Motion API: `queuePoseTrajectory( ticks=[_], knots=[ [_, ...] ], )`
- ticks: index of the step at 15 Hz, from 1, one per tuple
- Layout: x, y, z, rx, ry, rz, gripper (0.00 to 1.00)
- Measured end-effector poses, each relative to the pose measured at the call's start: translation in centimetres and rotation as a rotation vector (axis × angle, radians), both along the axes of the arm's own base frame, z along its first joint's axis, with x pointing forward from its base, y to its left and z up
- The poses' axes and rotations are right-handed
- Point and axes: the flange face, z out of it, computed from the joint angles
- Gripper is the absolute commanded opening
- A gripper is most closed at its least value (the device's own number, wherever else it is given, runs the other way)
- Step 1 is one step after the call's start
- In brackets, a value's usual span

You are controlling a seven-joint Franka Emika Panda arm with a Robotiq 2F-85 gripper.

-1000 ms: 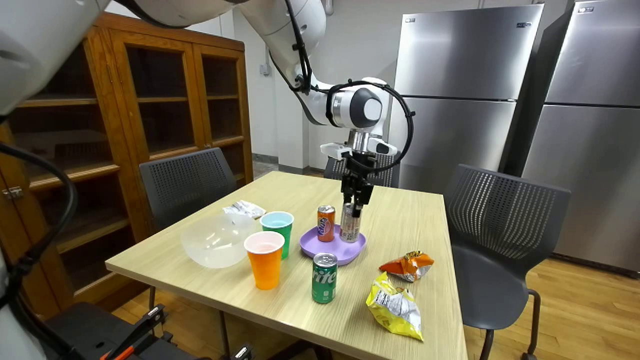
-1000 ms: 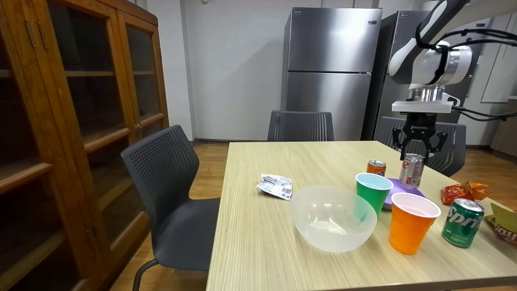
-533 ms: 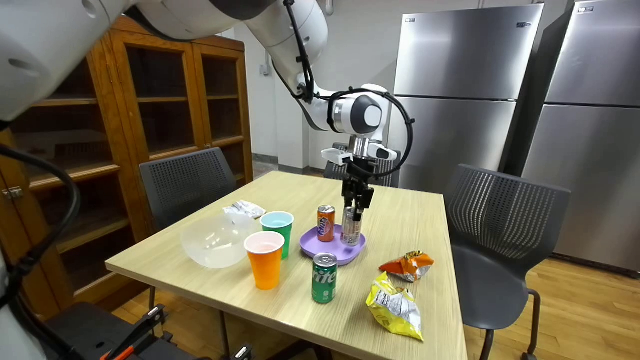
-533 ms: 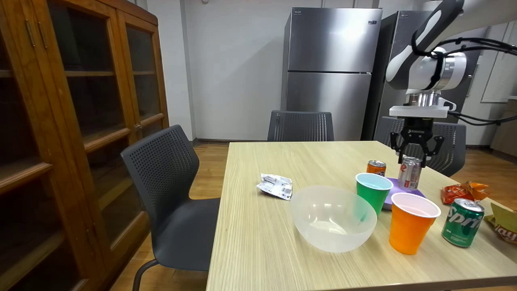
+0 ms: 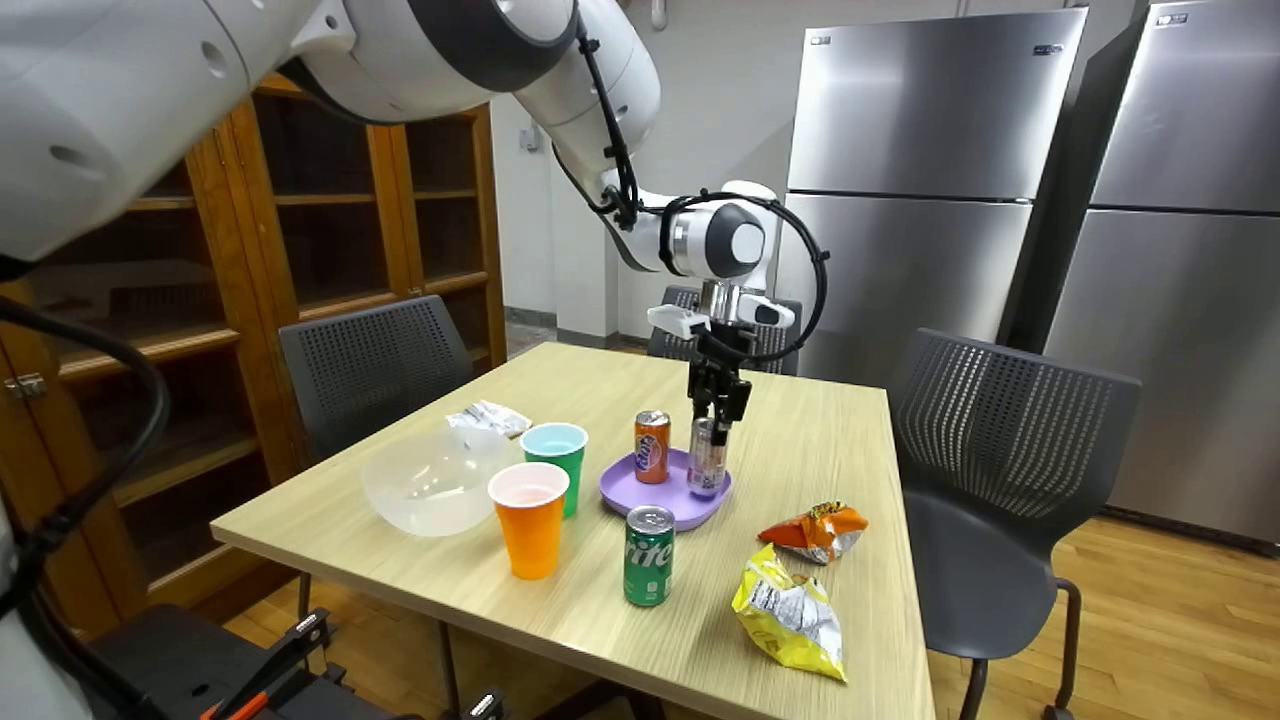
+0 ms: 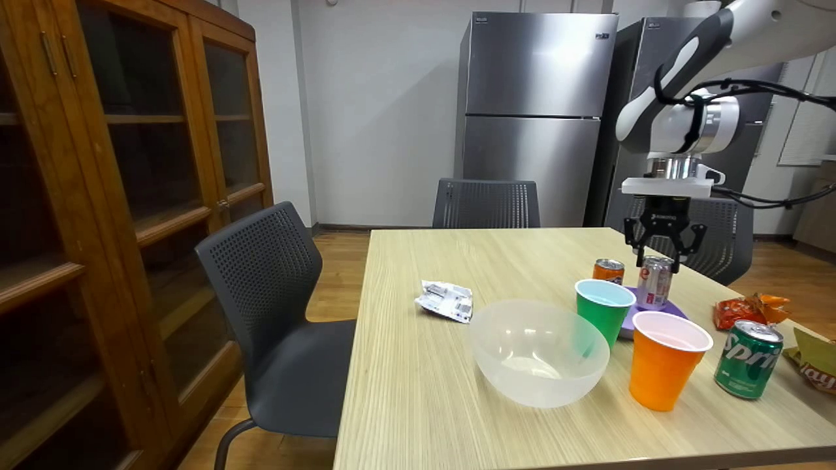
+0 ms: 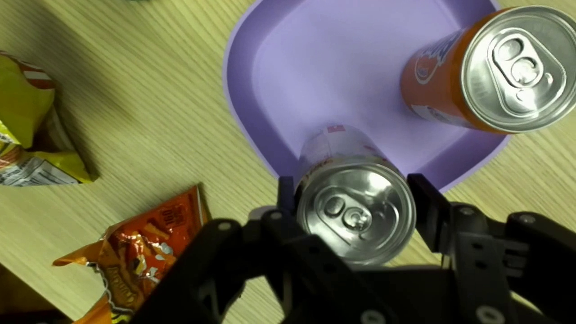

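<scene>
Watching one robot arm (image 5: 380, 60) dipping slightly over the last second, bringing its gripper (image 7: 353, 193) lower and a little across. Seeing both fingers (image 7: 427, 207) pinching the silver can (image 7: 355, 213), one on each side, just below the lid. Finding that can roughly upright over the purple plate (image 7: 324, 72), toward its rim, beside the orange can (image 5: 652, 450) but not touching it. Noting can and grip sinking together; reading this as a lowering toward the plate, probably near its end. Failing to tell about contact between can base and plate. Noting everything else in view staying put.

Counting two refrigerators (image 5: 910, 290), one glass-door cabinet (image 6: 98, 196), one table (image 6: 444, 378) and at least three dark chairs (image 6: 271, 274). Continuing on the tabletop with one frosted bowl (image 6: 539, 352), one plate and three packets: one white packet (image 6: 446, 300), one orange packet (image 5: 818, 530), one yellow packet (image 5: 790, 615). Adding two cups, the green cup (image 6: 604, 320) and the orange cup (image 6: 666, 378) standing side by side. Tallying three cans: silver, orange and one green can (image 5: 648, 565), standing off the plate near the orange cup.
</scene>
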Motion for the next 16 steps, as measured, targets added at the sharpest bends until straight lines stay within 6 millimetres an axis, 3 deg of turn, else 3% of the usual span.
queuePoseTrajectory(
  ticks=[1, 2, 3, 6, 10, 16],
  knots=[
    [0.2, 0.0, -0.2, 0.0, 0.002, 0.002, 0.38],
    [0.3, 0.0, -0.3, 0.0, 0.005, 0.003, 0.58],
    [0.4, 0.1, -0.5, 0.001, 0.008, 0.004, 0.88],
    [0.6, 0.1, -0.5, 0.001, 0.011, 0.006, 0.99],
    [1.1, 0.2, 0.4, -0.002, -0.006, 0.009, 1.0],
    [1.2, 0.1, 4.8, -0.005, -0.057, 0.012, 1.0]
  ],
)
